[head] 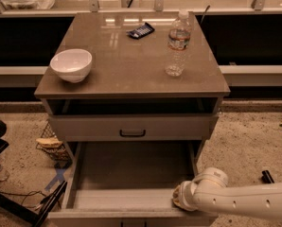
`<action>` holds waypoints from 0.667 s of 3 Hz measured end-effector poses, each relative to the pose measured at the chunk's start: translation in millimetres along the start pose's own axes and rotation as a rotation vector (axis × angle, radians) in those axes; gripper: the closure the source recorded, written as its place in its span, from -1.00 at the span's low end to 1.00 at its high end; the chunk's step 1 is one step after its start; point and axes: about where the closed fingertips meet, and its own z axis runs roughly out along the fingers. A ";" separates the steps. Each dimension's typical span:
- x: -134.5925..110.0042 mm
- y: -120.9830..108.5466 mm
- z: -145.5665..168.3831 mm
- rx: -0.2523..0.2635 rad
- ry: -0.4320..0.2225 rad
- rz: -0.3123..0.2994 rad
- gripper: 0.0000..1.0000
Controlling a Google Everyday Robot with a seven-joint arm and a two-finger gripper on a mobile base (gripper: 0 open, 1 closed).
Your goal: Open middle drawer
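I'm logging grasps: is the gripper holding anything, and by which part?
Yes. The gripper is at the right end of the front rim of the pulled-out middle drawer, and it grips that rim.

A brown-topped cabinet [127,65] stands on speckled floor [247,143].

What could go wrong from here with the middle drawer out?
1. The gripper sits at the front right corner of the middle drawer, off centre; pulling from there may skew it.
2. The drawer is well out; a jolt at its stop might topple the upright water bottle on top.
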 end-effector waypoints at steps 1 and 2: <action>1.3 20.9 -1.6 -0.034 -0.007 0.025 1.00; -3.5 48.8 -4.2 -0.080 -0.028 0.027 0.71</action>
